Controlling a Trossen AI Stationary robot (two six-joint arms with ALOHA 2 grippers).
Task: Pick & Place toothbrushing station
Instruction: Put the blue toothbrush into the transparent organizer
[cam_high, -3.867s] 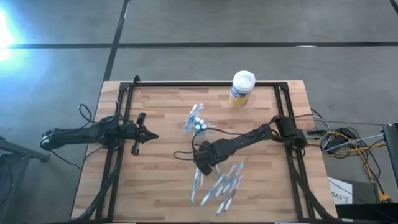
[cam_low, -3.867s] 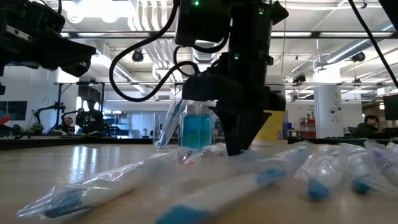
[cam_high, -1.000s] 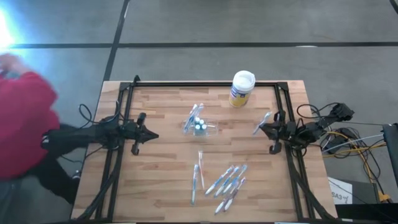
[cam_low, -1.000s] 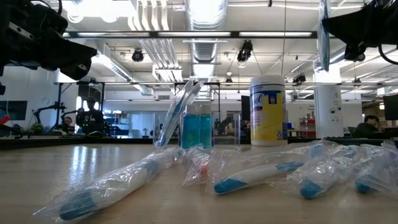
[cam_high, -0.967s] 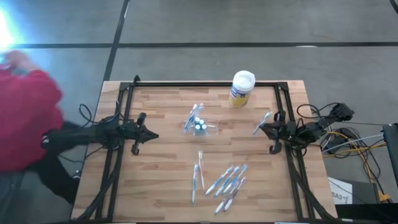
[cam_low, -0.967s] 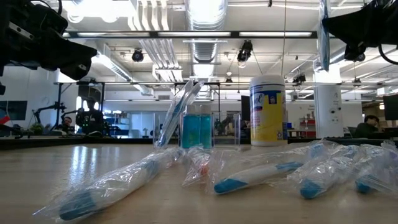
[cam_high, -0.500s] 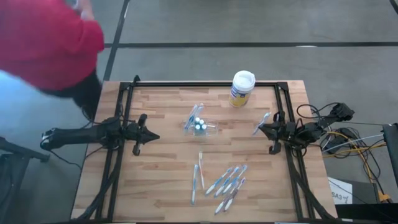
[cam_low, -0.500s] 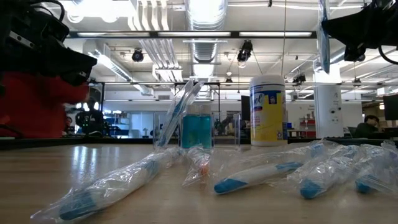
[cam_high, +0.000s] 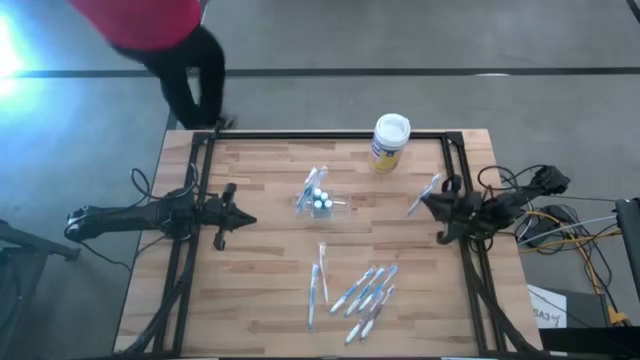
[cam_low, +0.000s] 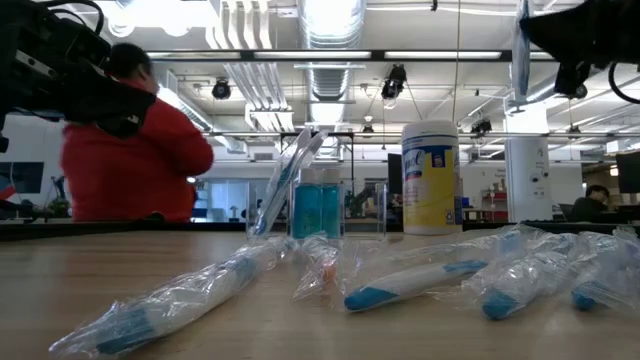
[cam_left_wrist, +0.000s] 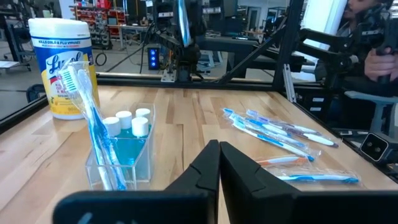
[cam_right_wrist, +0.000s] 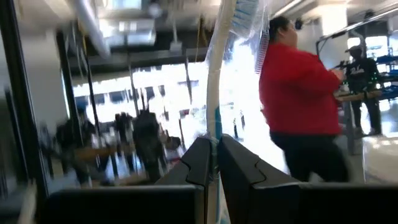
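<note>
**Right claw holds a wrapped toothbrush at the table's edge as a person walks past**

The wooden table (cam_high: 260, 290) sits inside a black frame on a grey floor crossed by a dark line. Beyond it the low view shows a wide workshop hall with ceiling ducts, strip lights and desks.

The toothbrushing station (cam_high: 322, 203), a clear holder with white-capped bottles and bagged brushes leaning in it, stands near the table's middle. A yellow canister (cam_high: 389, 142) with a white lid stands at the far edge. A scatter of wrapped toothbrushes (cam_high: 360, 298) lies on the near half.

The left claw (cam_high: 243, 219) is shut and empty, resting over the table's left side. The right claw (cam_high: 427, 198) hangs over the right edge, clamped on a wrapped toothbrush (cam_right_wrist: 219, 74) that stands up from its fingers.

Half a second ago the person in red (cam_high: 165, 35) filled the upper left corner of the high view; now they are farther along the far side, showing only as a red top and dark legs. The right claw has shifted slightly. Nothing on the table has moved.
</note>
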